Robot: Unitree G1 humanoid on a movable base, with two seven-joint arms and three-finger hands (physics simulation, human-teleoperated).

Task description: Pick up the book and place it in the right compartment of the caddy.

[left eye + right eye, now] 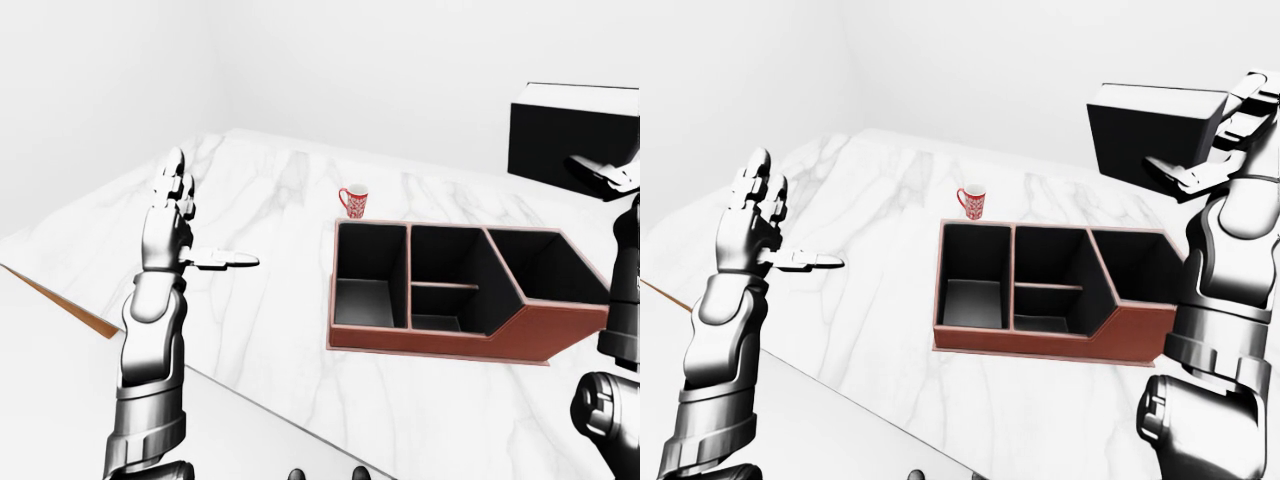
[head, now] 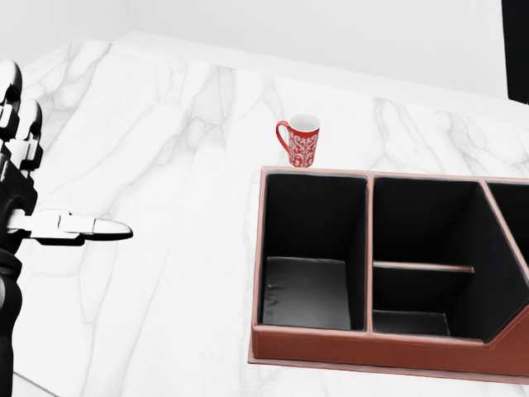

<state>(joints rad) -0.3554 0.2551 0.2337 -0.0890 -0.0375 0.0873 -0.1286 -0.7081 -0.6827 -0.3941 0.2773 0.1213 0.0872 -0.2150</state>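
At the near left, the left hand (image 1: 170, 215) is raised above the white marble surface (image 1: 250, 300), upright and empty, its fingers (image 1: 225, 260) together pointing up, only the thumb pointing right toward the caddy. At the near right, the right arm rises from the bottom edge of the right-eye view, beside the caddy's right end.

The caddy (image 1: 1040, 335) is a red-brown box with a black inside, resting on the surface right of the middle. It has a left compartment (image 2: 310, 248), a middle section split by a low crossbar, and a right compartment (image 1: 1140, 270) with a slanted near wall. All of them hold nothing.

Just past the caddy's far left corner a red and white patterned mug (image 2: 300, 141) stands upright on the surface, its handle to the left, close to the caddy's far rim but apart from it.

Higher and farther right, the right hand (image 1: 1215, 140) holds the book (image 1: 1150, 125), a black slab with a pale top edge, in the air above and past the right end of the caddy. The fingers are clamped on the book's right edge, one finger lying across its near face. The book is clear of the surface and of the caddy
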